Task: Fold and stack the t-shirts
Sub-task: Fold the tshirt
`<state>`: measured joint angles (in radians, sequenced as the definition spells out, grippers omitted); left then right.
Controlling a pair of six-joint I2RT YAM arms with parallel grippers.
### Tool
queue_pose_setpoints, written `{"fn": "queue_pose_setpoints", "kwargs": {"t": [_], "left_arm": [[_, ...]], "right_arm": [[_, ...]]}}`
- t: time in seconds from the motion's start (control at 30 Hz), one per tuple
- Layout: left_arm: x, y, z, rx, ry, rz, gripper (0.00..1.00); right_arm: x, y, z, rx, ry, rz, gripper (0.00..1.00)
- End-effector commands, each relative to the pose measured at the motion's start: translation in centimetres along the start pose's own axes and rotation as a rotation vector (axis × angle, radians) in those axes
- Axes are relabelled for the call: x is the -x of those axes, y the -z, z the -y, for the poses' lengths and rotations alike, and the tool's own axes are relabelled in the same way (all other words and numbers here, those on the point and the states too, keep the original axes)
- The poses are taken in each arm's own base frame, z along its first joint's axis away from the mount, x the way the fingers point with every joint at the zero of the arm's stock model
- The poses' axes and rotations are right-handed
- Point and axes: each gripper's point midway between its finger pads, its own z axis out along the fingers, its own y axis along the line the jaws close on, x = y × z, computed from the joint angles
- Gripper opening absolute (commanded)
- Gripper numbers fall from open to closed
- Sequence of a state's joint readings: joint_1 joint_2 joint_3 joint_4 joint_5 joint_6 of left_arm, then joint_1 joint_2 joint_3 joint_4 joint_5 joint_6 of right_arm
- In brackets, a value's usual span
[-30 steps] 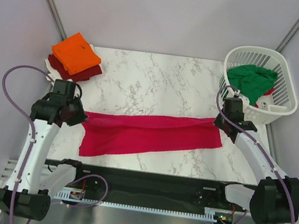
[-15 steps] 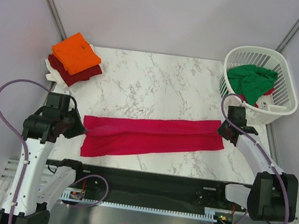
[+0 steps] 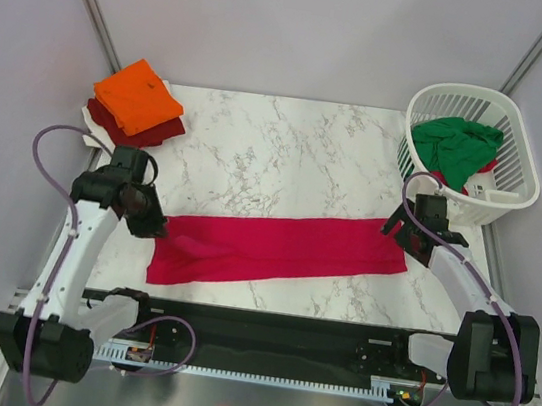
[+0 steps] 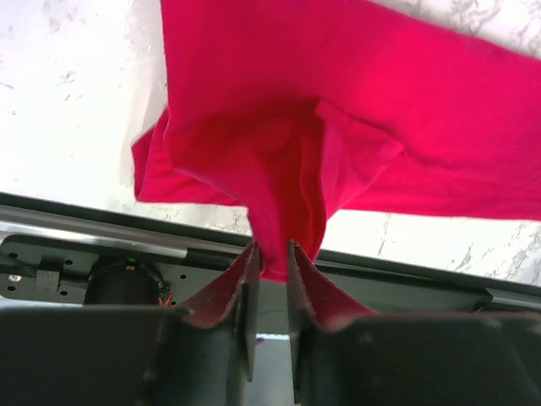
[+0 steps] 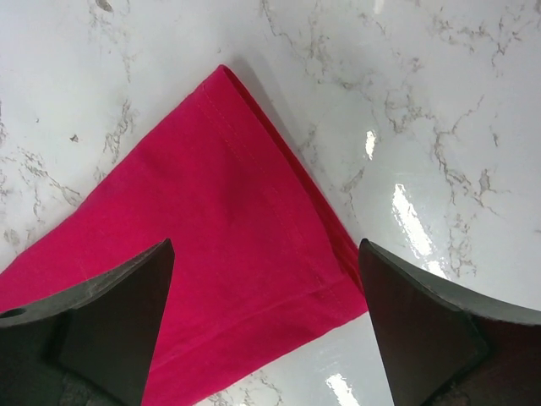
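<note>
Found open marble across the bench (image 3: pixel 288 155) middle, up to the far edge. Found crimson-red t-shirt (image 3: pixel 275 249) stretched as a band along the near edge. Noted left gripper (image 4: pixel 270 254) letting go of its bunched left end; right gripper (image 5: pixel 266 254) spread wide over its right-end corner.

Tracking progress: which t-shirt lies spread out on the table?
The crimson-red t-shirt, stretched into a long strip; the orange t-shirt tops the stack, the green t-shirt lies in the basket.

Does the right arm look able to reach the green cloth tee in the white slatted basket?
Probably yes: right gripper is open, empty, beside the open-topped basket; green tee lies uppermost.
</note>
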<state>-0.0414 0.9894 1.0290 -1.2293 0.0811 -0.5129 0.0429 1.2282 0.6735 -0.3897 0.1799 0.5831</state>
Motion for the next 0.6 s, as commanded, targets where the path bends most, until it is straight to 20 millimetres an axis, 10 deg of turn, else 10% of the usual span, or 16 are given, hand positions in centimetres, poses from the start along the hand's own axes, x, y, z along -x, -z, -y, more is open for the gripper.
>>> {"fn": "queue_pose_setpoints", "kwargs": {"t": [0.0, 0.1, 0.23, 0.57], "left_arm": [[2.9, -1.5, 1.2, -0.012, -0.055, 0.026, 0.28], [5.5, -4.2, 0.9, 0.078, -0.079, 0.015, 0.63], [7.2, -5.8, 0.7, 0.141, -0.061, 0.002, 0.75], [6.7, -10.8, -1.6, 0.287, -0.031, -0.096, 0.78]], "right_arm": [[1.8, 0.1, -1.3, 0.044, -0.011, 0.048, 0.98], [2.2, 0.1, -2.6, 0.096, -0.011, 0.048, 0.98], [2.9, 1.0, -5.4, 0.184, 0.054, 0.065, 0.98], [-0.8, 0.3, -10.9, 0.233, 0.229, -0.013, 0.98]]}}
